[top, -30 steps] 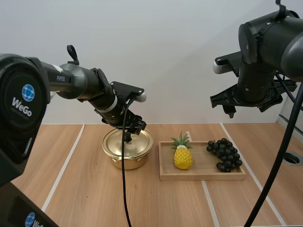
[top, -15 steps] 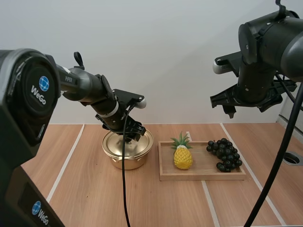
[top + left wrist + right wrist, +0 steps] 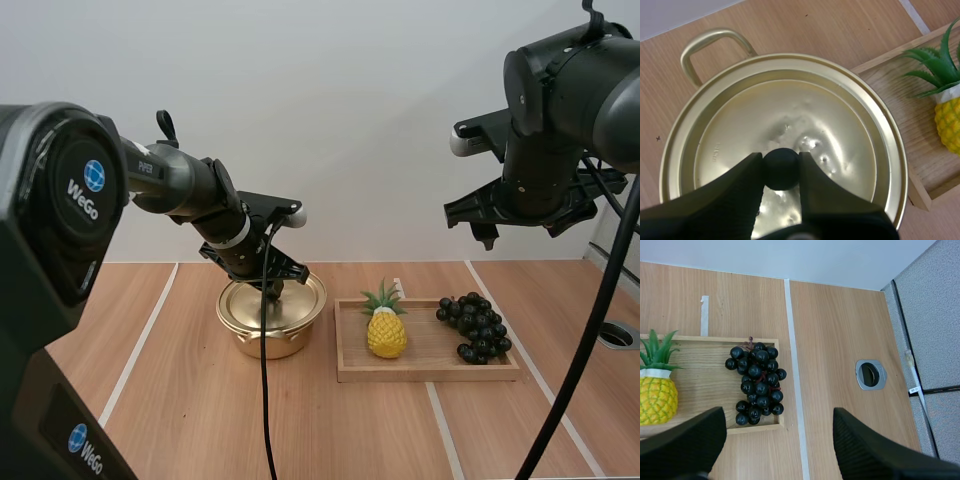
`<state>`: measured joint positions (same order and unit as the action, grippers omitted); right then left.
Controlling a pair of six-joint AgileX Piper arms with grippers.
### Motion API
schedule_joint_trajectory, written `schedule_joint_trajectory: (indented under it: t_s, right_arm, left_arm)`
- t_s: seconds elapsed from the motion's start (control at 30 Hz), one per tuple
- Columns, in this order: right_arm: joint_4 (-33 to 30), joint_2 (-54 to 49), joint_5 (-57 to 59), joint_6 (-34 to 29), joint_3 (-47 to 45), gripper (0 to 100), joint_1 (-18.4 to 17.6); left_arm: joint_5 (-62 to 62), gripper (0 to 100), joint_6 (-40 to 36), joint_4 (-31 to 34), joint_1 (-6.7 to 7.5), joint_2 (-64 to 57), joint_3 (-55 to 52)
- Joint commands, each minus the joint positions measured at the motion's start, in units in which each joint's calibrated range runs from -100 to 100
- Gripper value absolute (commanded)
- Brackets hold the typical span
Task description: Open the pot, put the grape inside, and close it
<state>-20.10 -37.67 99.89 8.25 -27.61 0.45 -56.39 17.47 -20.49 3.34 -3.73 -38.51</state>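
Observation:
A gold pot (image 3: 268,338) stands left of centre on the table with its lid (image 3: 790,110) on. My left gripper (image 3: 272,288) reaches down onto the lid, and its two fingers pinch the black knob (image 3: 781,169) from both sides. A bunch of dark grapes (image 3: 475,327) lies at the right end of the wooden tray (image 3: 430,368). My right gripper (image 3: 520,215) hangs high above the tray's right end, open, with nothing between its fingers. From there the grapes (image 3: 757,382) lie on the tray (image 3: 715,338) below.
A yellow toy pineapple (image 3: 386,330) stands at the tray's left end, close to the pot. A round grommet hole (image 3: 870,374) sits in the table right of the tray. White tape lines cross the wooden tabletop.
My left gripper has come down over the lid and closed its fingers onto the knob. The right arm, the grapes and the tray have stayed where they were.

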Motion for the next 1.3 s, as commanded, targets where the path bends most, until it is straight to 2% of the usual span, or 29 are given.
schedule_joint_trajectory:
  t_s: [0.0,0.27,0.47,0.6,0.77,0.83,1.03,1.27]
  right_arm:
    - [-0.1,-0.3,0.1,0.3,-0.2,100,0.1]
    - [-0.5,-0.3,0.1,0.3,-0.2,100,0.1]
    - [-0.5,-0.3,0.1,0.3,-0.2,100,0.1]
    - [-0.5,-0.3,0.1,0.3,-0.2,100,0.1]
    - [-1.5,-0.3,0.1,0.4,-0.2,100,0.1]
    - [-1.5,-0.3,-0.4,2.0,-0.2,100,0.1]
    - [0.4,-0.3,-4.3,3.0,-0.2,100,0.1]
    - [4.6,-0.2,-6.2,4.3,-0.2,100,0.1]
  left_arm:
    - [-0.6,0,-1.1,-0.2,0.19,-0.2,1.3]
    - [-0.5,0,-2.4,0.2,0.19,-6.9,8.0]
    - [3.3,0,-2.9,4.7,0.04,-15.4,13.6]
    - [6.2,0,-7.3,9.5,0.04,-22.1,17.1]
    - [7.0,0,-12.7,18.7,0.04,-29.1,22.2]
    - [8.3,0,-14.4,21.3,0.04,-31.9,24.2]
    - [11.4,0,-17.9,22.0,0.04,-38.5,31.1]
    - [15.3,0,-18.2,22.0,0.04,-42.3,40.7]
